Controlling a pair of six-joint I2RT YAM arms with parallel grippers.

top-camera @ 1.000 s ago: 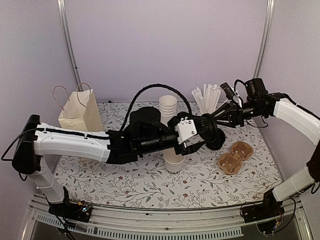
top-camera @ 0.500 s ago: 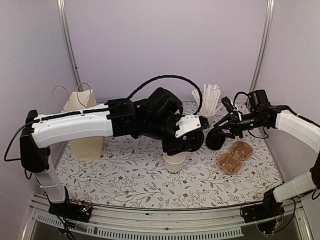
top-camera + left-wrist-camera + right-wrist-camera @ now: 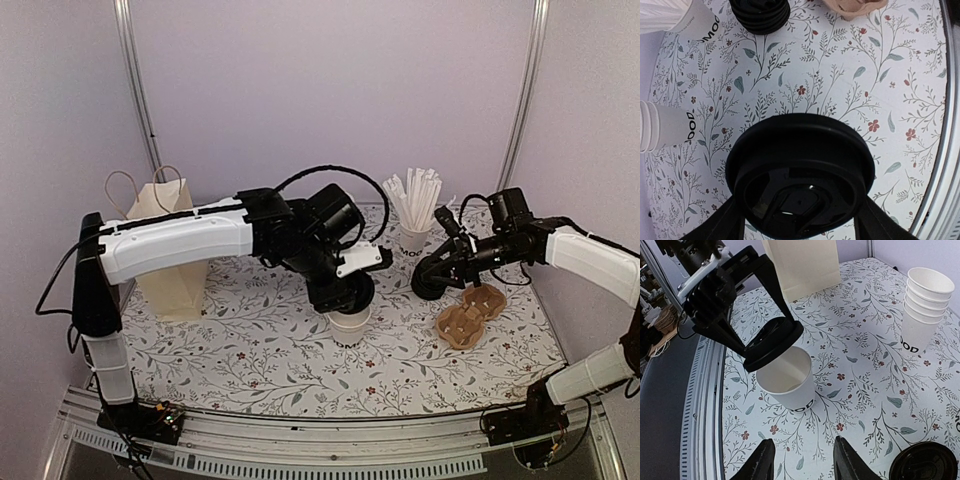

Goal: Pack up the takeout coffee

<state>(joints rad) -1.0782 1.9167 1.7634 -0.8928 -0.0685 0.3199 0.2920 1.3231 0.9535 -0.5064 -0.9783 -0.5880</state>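
Left gripper (image 3: 771, 337) is clamping a black lid (image 3: 800, 167) by its edges. I'm holding it tilted right over the open MOO cup (image 3: 786, 377) mid-table, and I can't tell if it's touching the rim. Right gripper (image 3: 802, 460) is hanging partly open and empty at the cup's 3 o'clock, just beside the lid stack (image 3: 428, 280) - cardboard carrier (image 3: 468, 312) sitting at the stack's 4 o'clock.

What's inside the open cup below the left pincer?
In the right wrist view the open cup shows only bare white inner wall, no liquid in sight. The black lid in the left pincer tilts over its rim and covers the rest.
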